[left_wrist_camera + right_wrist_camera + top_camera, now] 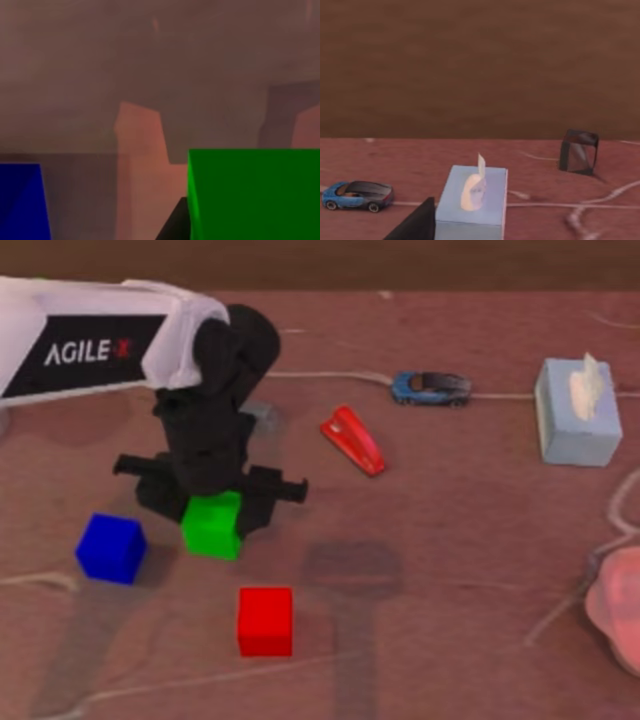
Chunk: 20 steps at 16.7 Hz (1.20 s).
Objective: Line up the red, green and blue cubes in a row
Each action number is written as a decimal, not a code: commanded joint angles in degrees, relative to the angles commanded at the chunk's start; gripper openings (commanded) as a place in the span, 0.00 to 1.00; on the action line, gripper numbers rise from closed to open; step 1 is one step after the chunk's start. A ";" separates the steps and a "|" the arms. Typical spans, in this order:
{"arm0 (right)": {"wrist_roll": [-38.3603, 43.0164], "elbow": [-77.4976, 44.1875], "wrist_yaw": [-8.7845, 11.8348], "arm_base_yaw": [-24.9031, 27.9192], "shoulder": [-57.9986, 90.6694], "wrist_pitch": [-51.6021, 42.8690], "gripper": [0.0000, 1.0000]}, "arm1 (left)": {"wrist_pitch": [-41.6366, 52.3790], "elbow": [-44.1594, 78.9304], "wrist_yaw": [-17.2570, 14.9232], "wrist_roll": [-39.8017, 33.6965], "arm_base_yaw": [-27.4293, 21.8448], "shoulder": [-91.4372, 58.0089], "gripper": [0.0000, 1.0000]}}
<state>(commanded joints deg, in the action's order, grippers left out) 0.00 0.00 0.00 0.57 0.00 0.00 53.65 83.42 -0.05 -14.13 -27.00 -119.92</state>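
Observation:
The green cube (pixel 212 525) sits under my left gripper (pixel 212 505), which is shut on it at the table's left middle. In the left wrist view the green cube (pixel 252 195) fills the near corner, with one dark finger (pixel 172 225) pressed against its side. The blue cube (pixel 110 548) rests on the table just left of it and shows in the left wrist view too, as the blue cube (pixel 20 205). The red cube (pixel 265 620) lies nearer the front, to the right of the green one. My right gripper (pixel 462 236) is out of the top view, parked and open.
A red stapler (pixel 353 440), a blue toy car (pixel 430 388) and a pale blue tissue box (pixel 577 412) lie across the back. A pink object (pixel 620 605) sits at the right edge. A small grey block (pixel 264 418) peeks out behind the left arm.

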 joint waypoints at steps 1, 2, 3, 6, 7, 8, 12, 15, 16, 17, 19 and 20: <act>0.00 0.00 0.00 0.00 0.00 0.00 1.00 | 2.09 1.09 -0.01 0.00 0.14 0.95 0.00; 0.00 0.00 0.00 0.00 0.00 0.00 1.00 | 3.66 1.95 -0.02 0.02 0.26 1.79 0.00; 0.00 0.00 0.00 0.00 0.00 0.00 1.00 | 4.63 2.49 -0.02 0.04 0.35 2.41 0.00; 0.00 0.00 0.00 0.00 0.00 0.00 1.00 | 4.98 2.69 -0.02 0.05 0.39 2.67 0.00; 0.00 0.00 0.00 0.00 0.00 0.00 1.00 | 4.83 2.55 0.00 0.14 0.08 2.44 0.00; 0.00 0.00 0.00 0.00 0.00 0.00 1.00 | 4.86 2.60 0.00 0.00 -0.04 2.43 0.00; 0.00 0.00 0.00 0.00 0.00 0.00 1.00 | 6.09 4.14 0.05 -6.45 -4.41 1.93 0.00; 0.00 0.00 0.00 0.00 0.00 0.00 1.00 | 7.65 5.71 0.05 -16.57 -10.16 1.57 0.00; 0.00 0.00 0.00 0.00 0.00 0.00 1.00 | 8.16 6.21 0.05 -20.19 -12.21 1.55 0.00; 0.00 0.00 0.00 0.00 0.00 0.00 1.00 | 8.62 6.67 0.03 -23.62 -14.20 1.58 0.00; 0.00 0.00 0.00 0.00 0.00 0.00 1.00 | 9.35 7.46 0.01 -29.21 -17.73 1.76 0.00; 0.00 0.00 0.00 0.00 0.00 0.00 1.00 | 9.58 7.75 0.01 -31.14 -19.10 1.91 0.00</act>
<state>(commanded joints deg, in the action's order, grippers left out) 0.00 0.00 0.00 0.57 0.00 0.00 63.24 91.17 -0.04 -45.27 -46.10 -118.01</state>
